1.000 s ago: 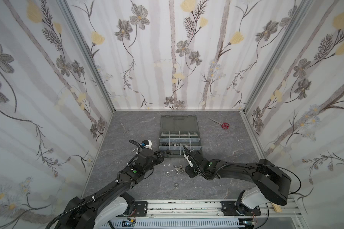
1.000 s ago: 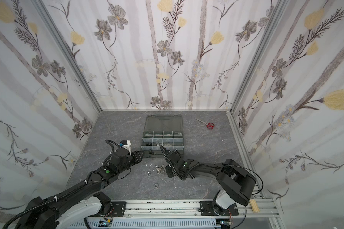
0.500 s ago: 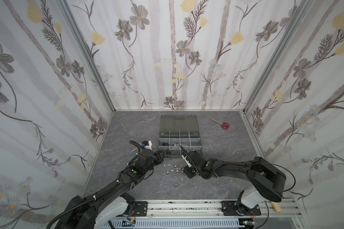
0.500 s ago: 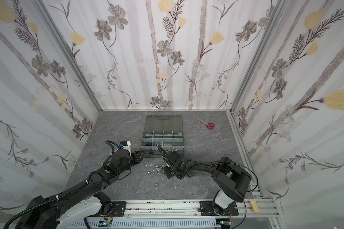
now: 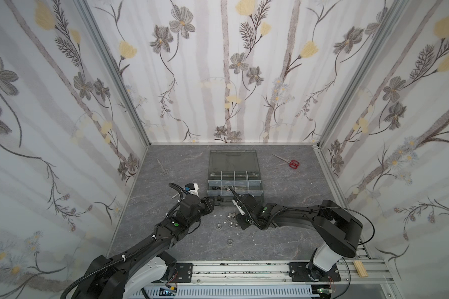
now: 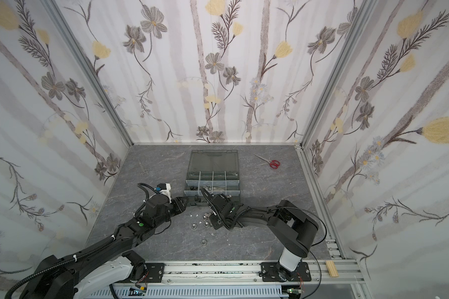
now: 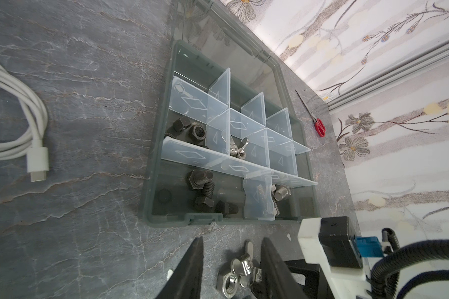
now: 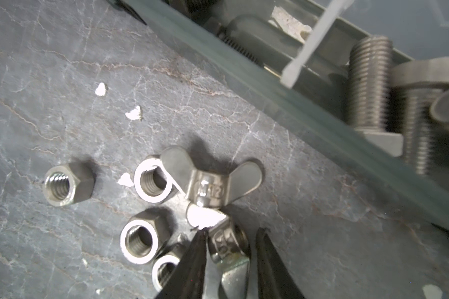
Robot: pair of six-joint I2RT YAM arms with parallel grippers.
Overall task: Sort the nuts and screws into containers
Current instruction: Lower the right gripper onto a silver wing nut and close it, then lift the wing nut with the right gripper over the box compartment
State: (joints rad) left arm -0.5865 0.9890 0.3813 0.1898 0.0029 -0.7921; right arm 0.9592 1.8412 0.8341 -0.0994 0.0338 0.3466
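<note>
Sorting is shown well advanced but unfinished: in the open organiser case, black hex bolts are gathered in the near corner compartment and silver bolts in the one beside it. Black hex nuts are kept in the compartment behind, with a filed wing nut next to those, and several other compartments are seen bare. Left on the grey tabletop, just in front of the case, are a handful of silver hex nuts and two loose wing nuts. The right gripper is poised over the nearer of the two, its jaws set narrow on either side of it. Whether that nut is actually pinched cannot be told, and it is seen lying on the table. The left gripper is held low by the case's front wall, its jaws moderately apart and nothing gripped.

Only in the top views is a lone nut picked out, lying apart from the cluster toward the mounting rail, with red scissors well off beside the lid. The compartment contents, a blur from above, are resolved only by the wrist cameras. Threads, a stamped marking on the wing nuts and small white flecks are given most clearly by the right wrist camera
</note>
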